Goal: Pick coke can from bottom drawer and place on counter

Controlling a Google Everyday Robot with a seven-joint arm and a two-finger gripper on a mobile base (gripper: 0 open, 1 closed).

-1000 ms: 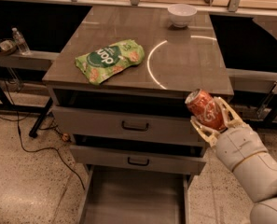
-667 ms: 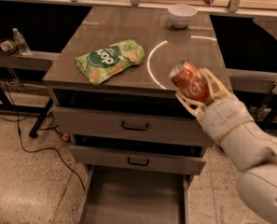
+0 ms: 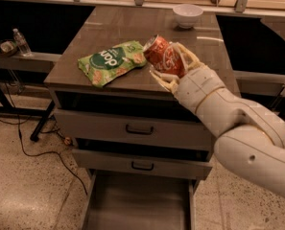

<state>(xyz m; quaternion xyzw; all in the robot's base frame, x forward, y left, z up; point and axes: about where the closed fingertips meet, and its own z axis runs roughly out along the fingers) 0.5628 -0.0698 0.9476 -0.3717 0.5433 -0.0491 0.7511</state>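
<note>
Above the counter's front edge, the gripper (image 3: 167, 61) clamps the coke can (image 3: 162, 55) between its two pale fingers. The can is tilted, its silver top pointing to ten o'clock. Just beside it at nine o'clock, a green snack bag (image 3: 112, 63) lies on the counter (image 3: 127, 27). At twelve o'clock, near the far edge, sits a white bowl (image 3: 187, 14). At six o'clock, under two drawers with black handles, the bottom drawer (image 3: 139, 206) stands pulled out.

One coke can (image 3: 165, 56) in one claw (image 3: 169, 64) over counter (image 3: 127, 30), one snack bag (image 3: 112, 61), one bowl (image 3: 188, 14), three drawers (image 3: 132, 126)
</note>
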